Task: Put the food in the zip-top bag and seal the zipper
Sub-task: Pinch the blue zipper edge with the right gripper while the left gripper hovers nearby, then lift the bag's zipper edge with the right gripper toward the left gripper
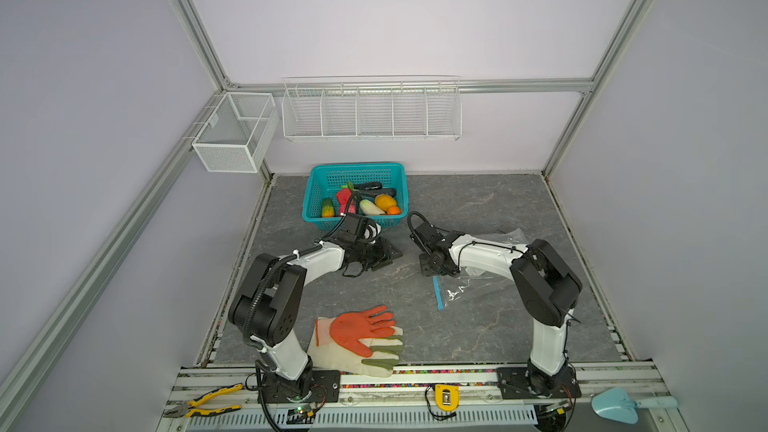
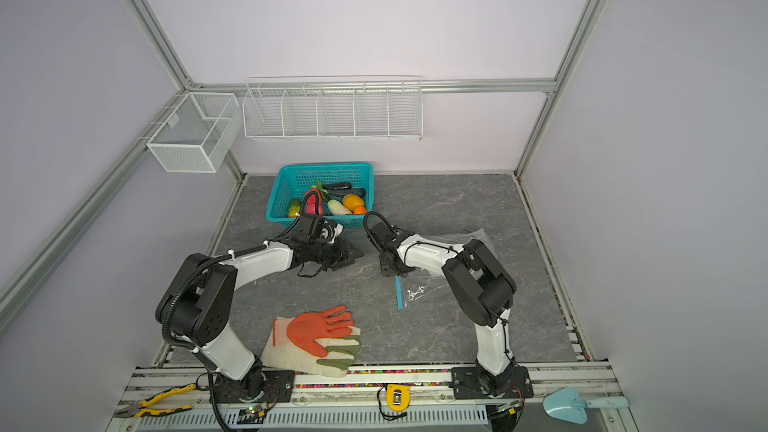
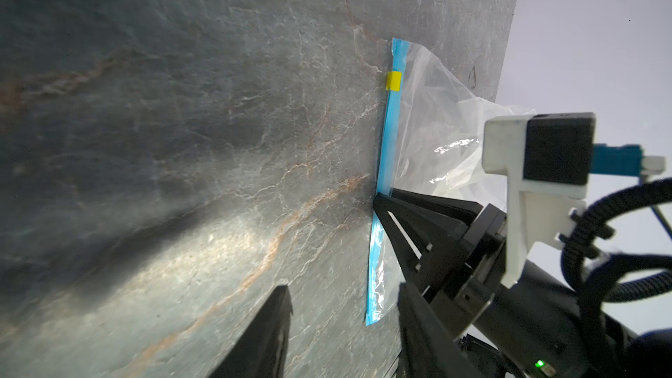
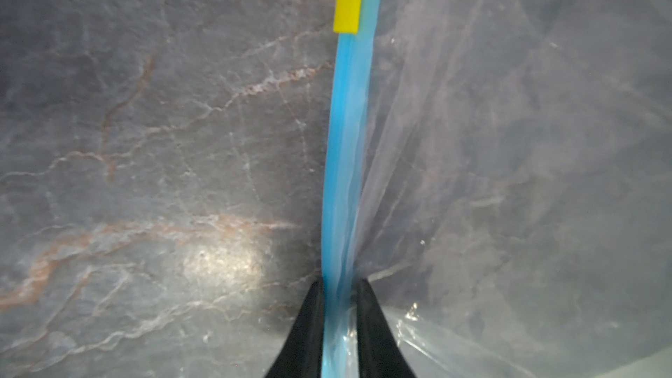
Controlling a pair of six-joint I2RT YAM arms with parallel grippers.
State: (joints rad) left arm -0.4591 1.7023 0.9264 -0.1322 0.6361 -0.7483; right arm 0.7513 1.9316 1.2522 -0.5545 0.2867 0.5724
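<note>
Nearest, a pair of work gloves [image 1: 357, 336] lies overlapped on the grey, marble-veined surface [image 1: 478, 338]. The orange rubbery palm covers much of the white knit glove beneath.

Farther in, the zip-top bag [image 1: 467, 288] lies flat and crinkled on the right side of the surface, its clear film catching glare. The right arm hides most of it in both top views, so its far edge is hard to trace. Its zipper [image 4: 345, 140] is a thin light-blue strip, and only a short near stretch shows from above. The small yellow rectangular slider [image 4: 348, 7] appears in the wrist views alone.

The right claw [image 4: 340, 281] is clenched on that strip, black tapered fingers pressing from both sides, their bases cut off by the frame. The left claw [image 3: 342, 287] stands released over bare surface near the strip, grasping nothing.

Farther back, the food [image 1: 384, 201] sits in a teal perforated basket [image 1: 357, 167]. The pieces are smooth and red, orange, yellow, green, white and dark, partly hidden by the left arm's wrist. White wire racks [image 1: 370, 114] hang on the back and left walls.
</note>
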